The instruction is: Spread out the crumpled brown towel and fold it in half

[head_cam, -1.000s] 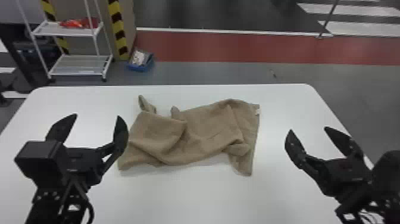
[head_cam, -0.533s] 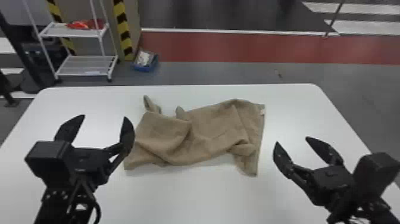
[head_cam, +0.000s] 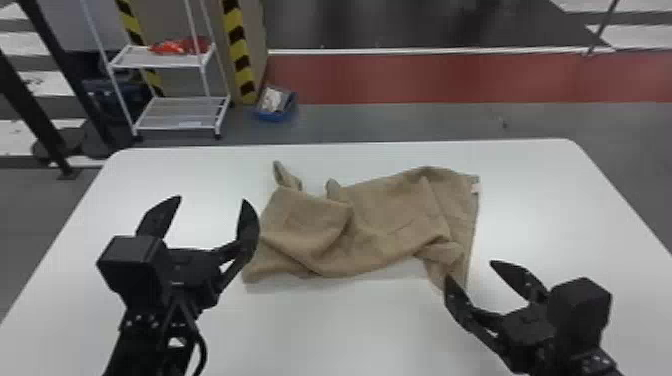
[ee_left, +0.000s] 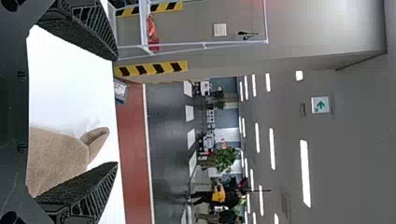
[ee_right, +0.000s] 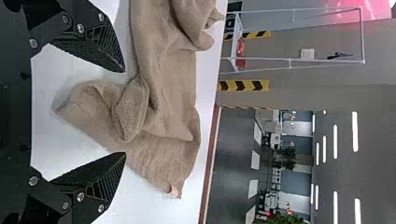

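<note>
The right fingers [head_cam: 517, 278] have moved inward, close to the near corner of the brown towel [head_cam: 390, 220]. Spreading and folding both seem left to do: the towel lies crumpled on the surface [head_cam: 330, 330], between and ahead of the right and left fingers [head_cam: 247, 225], each pair apart and empty. Its under-layers are hidden; fingertip contact at the corner, I cannot tell.

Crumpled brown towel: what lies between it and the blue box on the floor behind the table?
In the head view, bare white tabletop, then grey floor, lies between towel and box.
</note>
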Action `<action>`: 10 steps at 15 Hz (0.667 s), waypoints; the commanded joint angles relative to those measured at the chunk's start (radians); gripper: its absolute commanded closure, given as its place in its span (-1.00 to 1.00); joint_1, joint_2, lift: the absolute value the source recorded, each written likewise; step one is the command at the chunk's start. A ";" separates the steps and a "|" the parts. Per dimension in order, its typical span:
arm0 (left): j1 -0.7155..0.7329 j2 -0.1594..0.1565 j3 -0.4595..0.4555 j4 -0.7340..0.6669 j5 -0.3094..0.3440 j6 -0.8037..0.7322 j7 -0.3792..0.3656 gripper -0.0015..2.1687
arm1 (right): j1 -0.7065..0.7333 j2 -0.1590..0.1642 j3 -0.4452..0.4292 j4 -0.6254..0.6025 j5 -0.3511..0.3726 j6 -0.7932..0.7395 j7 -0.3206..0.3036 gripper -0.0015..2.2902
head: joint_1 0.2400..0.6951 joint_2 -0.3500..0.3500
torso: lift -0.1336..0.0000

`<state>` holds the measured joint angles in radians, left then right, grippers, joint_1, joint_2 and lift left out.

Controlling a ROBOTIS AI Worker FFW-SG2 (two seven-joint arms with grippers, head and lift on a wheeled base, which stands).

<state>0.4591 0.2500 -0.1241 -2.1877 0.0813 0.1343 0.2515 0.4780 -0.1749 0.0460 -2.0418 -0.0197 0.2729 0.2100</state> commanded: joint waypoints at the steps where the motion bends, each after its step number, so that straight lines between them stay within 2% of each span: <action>1: 0.001 0.000 0.003 0.003 0.000 0.000 -0.001 -0.92 | -0.018 0.002 0.011 0.038 0.015 0.009 0.000 -0.75 | 1.00 0.15 | -0.86; 4: -0.002 0.000 0.006 0.014 0.002 -0.003 -0.001 -0.92 | -0.045 0.000 0.020 0.083 0.020 0.027 0.000 -0.63 | 1.00 0.15 | -0.86; 10: -0.005 0.000 0.008 0.022 0.002 -0.003 -0.001 -0.92 | -0.065 0.000 0.031 0.120 0.037 0.033 0.002 -0.58 | 1.00 0.17 | -0.86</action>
<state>0.4562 0.2500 -0.1159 -2.1679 0.0828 0.1312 0.2500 0.4152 -0.1749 0.0750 -1.9240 0.0160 0.3022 0.2111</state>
